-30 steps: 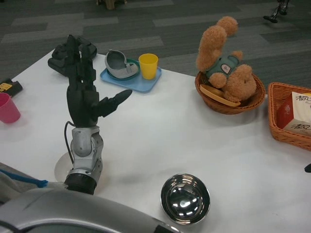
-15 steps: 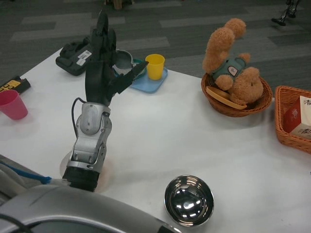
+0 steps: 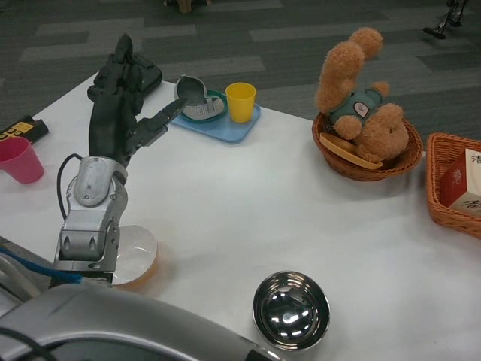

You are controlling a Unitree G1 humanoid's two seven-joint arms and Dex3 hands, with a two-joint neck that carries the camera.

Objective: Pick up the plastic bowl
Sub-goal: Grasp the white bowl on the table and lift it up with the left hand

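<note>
Left robot hand (image 3: 116, 105) raised upper left, fingers spread, holding nothing; plastic bowl (image 3: 135, 256) lower left on surface (image 3: 248, 203), apparently under forearm.

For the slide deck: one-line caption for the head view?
Left hand raised open above the white table, the plastic bowl lying untouched beneath its forearm, steel bowl nearby.

glossy mirror-like metal bowl (image 3: 291, 309); fuzzy plush teddy bear (image 3: 361, 105) in a woven wicker basket (image 3: 367, 161); matt white table (image 3: 263, 210).
</note>
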